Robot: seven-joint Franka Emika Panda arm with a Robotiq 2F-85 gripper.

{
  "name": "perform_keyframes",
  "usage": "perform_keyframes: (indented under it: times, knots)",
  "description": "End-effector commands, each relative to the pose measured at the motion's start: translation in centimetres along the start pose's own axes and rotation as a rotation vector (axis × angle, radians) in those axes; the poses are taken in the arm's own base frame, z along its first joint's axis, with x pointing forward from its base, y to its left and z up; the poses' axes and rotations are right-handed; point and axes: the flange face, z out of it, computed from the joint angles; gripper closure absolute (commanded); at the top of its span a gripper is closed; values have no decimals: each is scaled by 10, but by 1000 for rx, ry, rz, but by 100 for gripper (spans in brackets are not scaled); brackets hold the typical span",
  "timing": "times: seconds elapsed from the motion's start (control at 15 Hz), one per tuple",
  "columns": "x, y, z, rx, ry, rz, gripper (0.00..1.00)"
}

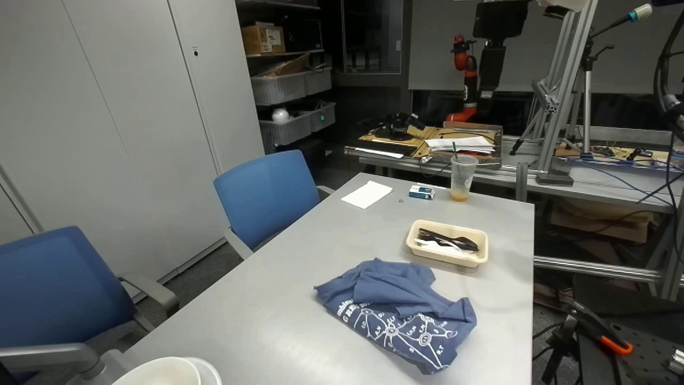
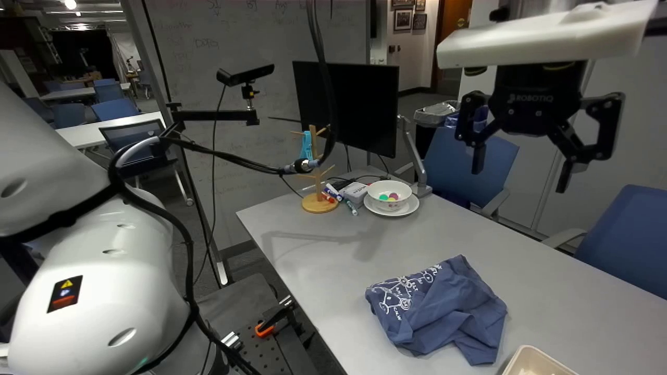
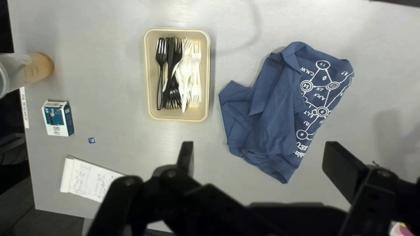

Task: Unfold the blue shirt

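Wrist view: shirt [image 3: 274, 121] diagonal, print [image 3: 321, 98] rightward

Free air is lying between the claw [image 2: 520, 178] and the blue shirt [image 2: 448, 310] below, and bare worktop [image 2: 333, 260] is stretching from the shirt toward the bowl [image 2: 391, 206] and the wooden stand [image 2: 318, 188]. On the shirt's opposite side, the tray [image 3: 153, 98] is crowding it, leaving only a narrow strip. The cup [image 3: 41, 67], small box [image 3: 57, 118] and notepad [image 3: 88, 180] are taking up the end beyond, while blue chairs [image 1: 267, 195] are hemming in one long edge.
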Motion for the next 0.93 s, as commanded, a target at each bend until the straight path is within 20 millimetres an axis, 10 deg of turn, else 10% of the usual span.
perform_keyframes:
  times: [0.0, 0.47, 0.87]
  knots:
    - [18, -29, 9, 26, -20, -17, 0]
    - [57, -86, 69, 61, -91, -4, 0]
    - [60, -94, 154, 81, -141, 139, 0]
